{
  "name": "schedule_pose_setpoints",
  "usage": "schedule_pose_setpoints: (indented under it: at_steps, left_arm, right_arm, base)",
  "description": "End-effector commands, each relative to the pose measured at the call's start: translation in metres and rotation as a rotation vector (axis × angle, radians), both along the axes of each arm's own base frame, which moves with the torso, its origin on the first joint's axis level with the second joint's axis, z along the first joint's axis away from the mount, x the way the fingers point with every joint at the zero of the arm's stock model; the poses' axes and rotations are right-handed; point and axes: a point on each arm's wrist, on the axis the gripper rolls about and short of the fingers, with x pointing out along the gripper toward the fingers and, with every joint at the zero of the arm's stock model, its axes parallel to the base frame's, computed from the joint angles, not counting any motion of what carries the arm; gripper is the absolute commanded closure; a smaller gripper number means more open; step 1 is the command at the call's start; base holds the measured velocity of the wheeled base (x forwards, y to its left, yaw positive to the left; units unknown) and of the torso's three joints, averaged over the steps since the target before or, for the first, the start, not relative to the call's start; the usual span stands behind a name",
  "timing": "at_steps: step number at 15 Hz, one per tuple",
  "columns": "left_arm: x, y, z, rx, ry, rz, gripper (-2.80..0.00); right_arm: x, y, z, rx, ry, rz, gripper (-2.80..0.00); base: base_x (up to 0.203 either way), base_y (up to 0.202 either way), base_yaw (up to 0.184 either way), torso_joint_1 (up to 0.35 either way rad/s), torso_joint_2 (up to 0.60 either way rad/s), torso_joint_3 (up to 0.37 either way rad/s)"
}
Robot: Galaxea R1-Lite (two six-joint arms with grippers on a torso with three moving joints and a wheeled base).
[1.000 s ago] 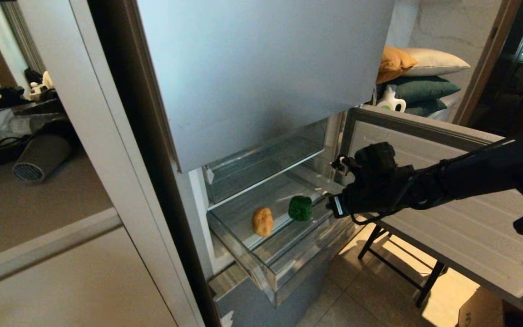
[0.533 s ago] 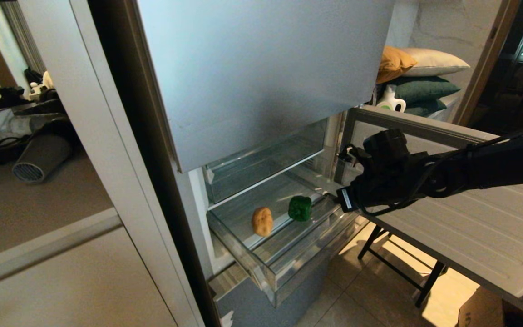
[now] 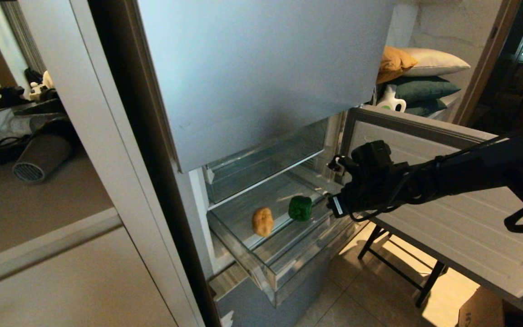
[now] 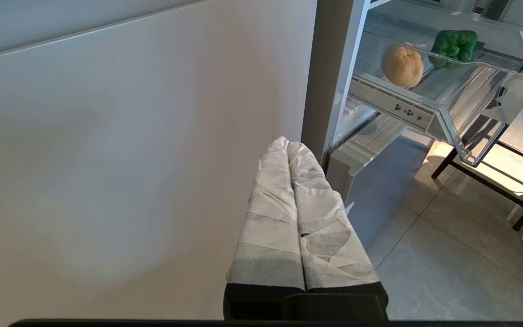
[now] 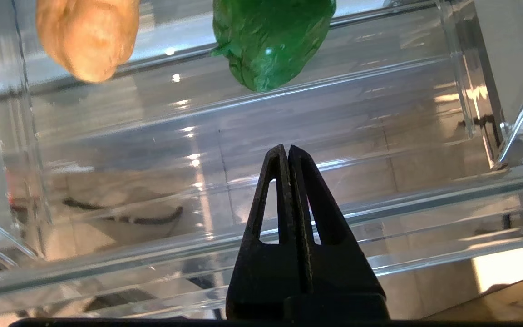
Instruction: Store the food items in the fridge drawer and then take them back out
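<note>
The clear fridge drawer [image 3: 268, 272] stands pulled out. On its ridged floor lie the tan potato [image 3: 262, 221] and, to its right, the green bell pepper [image 3: 299, 208]. My right gripper [image 3: 327, 200] hovers at the drawer's right end, beside the pepper, shut and empty. In the right wrist view its fingertips [image 5: 288, 150] point over the drawer's front lip [image 5: 379, 213] toward the pepper [image 5: 270, 41] and potato [image 5: 86, 36], apart from both. My left gripper [image 4: 288, 141], shut and wrapped in white, is parked low by the cabinet; the potato [image 4: 402, 66] and pepper [image 4: 454, 45] show above it.
The fridge's grey upper door [image 3: 261, 68] hangs over the drawer. The open lower door [image 3: 447, 218] stands behind my right arm, with a black-legged frame [image 3: 393, 263] on the tiled floor below. A beige cabinet [image 3: 61, 272] flanks the fridge on the left.
My right gripper rose up and to the right half a second ago, then came back down beside the pepper. The potato, pepper and drawer have not moved.
</note>
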Motion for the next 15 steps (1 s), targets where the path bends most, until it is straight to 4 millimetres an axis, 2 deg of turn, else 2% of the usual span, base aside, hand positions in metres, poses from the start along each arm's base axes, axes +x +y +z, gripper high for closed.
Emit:
schedule_pose_setpoints:
  at_steps: [1, 9, 12, 14, 15]
  left_arm:
    - [0.000, 0.000, 0.000, 0.000, 0.000, 0.001, 0.00]
    - [0.000, 0.000, 0.000, 0.000, -0.001, 0.001, 0.00]
    - [0.000, 0.000, 0.000, 0.000, 0.000, 0.001, 0.00]
    - [0.000, 0.000, 0.000, 0.000, 0.000, 0.001, 0.00]
    - [0.000, 0.000, 0.000, 0.000, 0.000, 0.001, 0.00]
  right_arm:
    - [-0.003, -0.002, -0.002, -0.017, 0.019, 0.006, 0.00]
    - [-0.052, -0.019, 0.023, -0.100, 0.175, 0.022, 0.00]
    - [-0.047, -0.015, 0.031, -0.062, 0.098, 0.026, 0.00]
    - [-0.031, -0.004, 0.038, 0.009, -0.091, 0.036, 0.00]
    - [-0.026, 0.003, 0.036, 0.029, -0.140, 0.046, 0.00]
  base:
    - [0.000, 0.000, 0.000, 0.000, 0.00, 0.000]
    - [0.000, 0.000, 0.000, 0.000, 0.00, 0.000]
    - [0.000, 0.000, 0.000, 0.000, 0.00, 0.000]
    - [0.000, 0.000, 0.000, 0.000, 0.00, 0.000]
    - [0.000, 0.000, 0.000, 0.000, 0.00, 0.000]
